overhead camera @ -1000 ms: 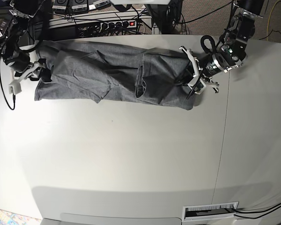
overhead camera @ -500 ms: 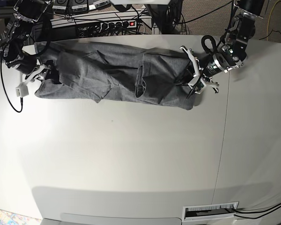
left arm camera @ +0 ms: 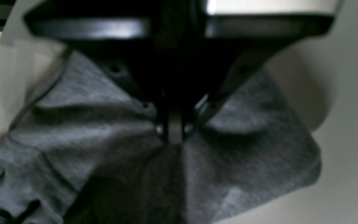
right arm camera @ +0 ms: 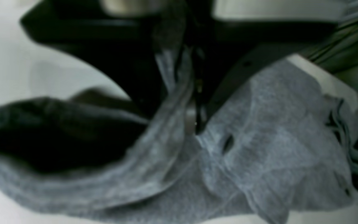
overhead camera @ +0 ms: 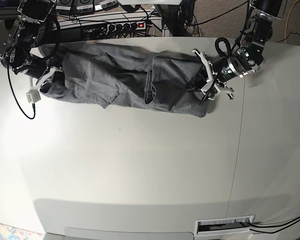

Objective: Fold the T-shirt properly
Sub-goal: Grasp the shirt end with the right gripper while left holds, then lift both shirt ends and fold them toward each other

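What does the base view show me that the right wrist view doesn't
Only the base view shows the whole layout: the T-shirt stretched as a long band across the far side of the white table, the left end effector at its other end, and the power strip behind the table. Only the right wrist view shows the close detail: a fold of grey cloth pinched between the fingers of the right end effector, and a small gap in the bunched fabric. Both show the grey shirt, the right end effector and the white tabletop.

T-shirt (overhead camera: 125, 82): plain heather grey, no print | table (overhead camera: 140, 170): pale off-white | left hand (overhead camera: 206, 85): black, white trim | right hand (overhead camera: 46, 80): black, white trim
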